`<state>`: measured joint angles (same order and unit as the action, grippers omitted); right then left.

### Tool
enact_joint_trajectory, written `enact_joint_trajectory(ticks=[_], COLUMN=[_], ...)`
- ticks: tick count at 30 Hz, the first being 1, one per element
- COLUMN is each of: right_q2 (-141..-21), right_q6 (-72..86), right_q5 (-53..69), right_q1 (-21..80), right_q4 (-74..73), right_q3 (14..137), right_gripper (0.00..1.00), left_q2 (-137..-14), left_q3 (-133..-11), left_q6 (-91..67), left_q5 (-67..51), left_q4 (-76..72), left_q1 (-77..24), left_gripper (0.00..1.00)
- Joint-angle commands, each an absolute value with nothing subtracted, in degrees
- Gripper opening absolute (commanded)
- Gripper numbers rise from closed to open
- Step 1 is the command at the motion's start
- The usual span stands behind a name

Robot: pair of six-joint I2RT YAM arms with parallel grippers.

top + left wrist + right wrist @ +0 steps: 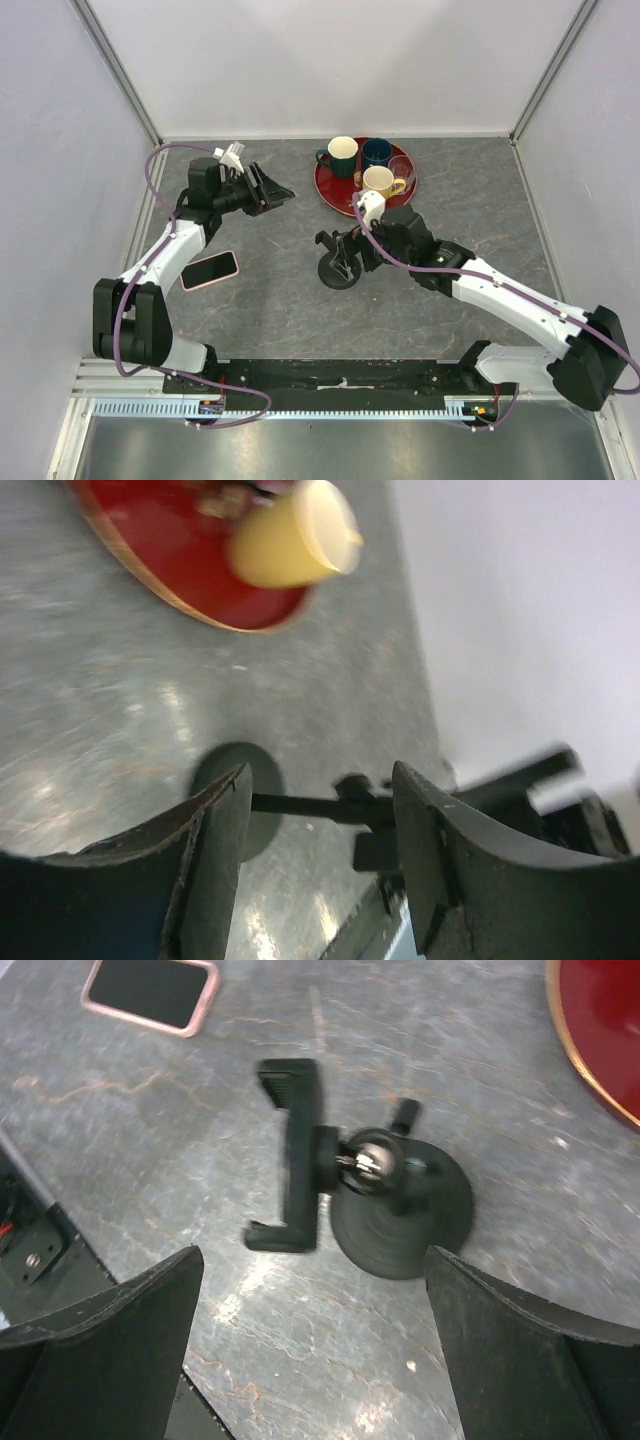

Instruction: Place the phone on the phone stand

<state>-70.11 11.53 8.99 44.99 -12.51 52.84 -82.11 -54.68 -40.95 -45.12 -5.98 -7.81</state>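
Well, from above, the flat phone with a black screen and pale pink case (pixel 209 270) lies on the grey stone-look table (pixel 300 325) close beside the left arm. It is back toward the bases from the left gripper (pixel 268 189), with its long side running nearly left to right. The small black stand with a round base (pixel 337 273) sits mid-table, just by the right gripper (pixel 340 248).

The left wrist view shows those fingers spread wide and holding nothing. The right wrist view shows the same: fingers spread with the stand below them, and the phone well off. I'd say the left arm is nearer.

left arm bends toward 12 o'clock; the left gripper (pixel 275 190) points to 3 o'clock, jaws spread wide. right arm stretches toward 10 o'clock; the right gripper (pixel 338 250) tilts down, jaws wide apart.
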Motion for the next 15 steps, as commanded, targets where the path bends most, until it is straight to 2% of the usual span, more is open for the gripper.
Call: enact_joint_trajectory(ticks=[1,4,5,7,10,15], right_q2=[-63.29,-57.58,-56.26,-53.01,-51.77,-52.12], right_q6=[18.98,19.34,19.6,20.83,20.92,18.64], right_q5=[-5.16,-9.14,-10.01,-12.82,-15.47,-15.03], right_q1=[44.91,44.83,44.91,44.91,44.91,45.0], right_q4=[-19.13,-20.92,-20.92,-20.74,-21.44,-21.27], right_q3=[52.12,49.24,48.52,46.68,46.23,45.18], right_gripper=[0.98,0.98,0.98,0.98,0.98,0.98], left_q2=[-80.16,-77.97,-75.09,-72.08,-68.21,-71.96], left_q3=[-62.65,-63.02,-61.28,-59.07,-56.34,-57.21], left_q6=[-37.17,-40.33,-43.65,-49.54,-69.36,-77.68], left_q5=[-16.31,-2.84,-0.12,9.72,14.77,9.94], left_q4=[22.49,30.22,34.24,38.12,48.05,54.55], left_q1=[-7.39,-6.16,-5.89,-5.63,-2.65,1.91], left_gripper=[0.65,0.72,0.78,0.99,1.0,1.0])
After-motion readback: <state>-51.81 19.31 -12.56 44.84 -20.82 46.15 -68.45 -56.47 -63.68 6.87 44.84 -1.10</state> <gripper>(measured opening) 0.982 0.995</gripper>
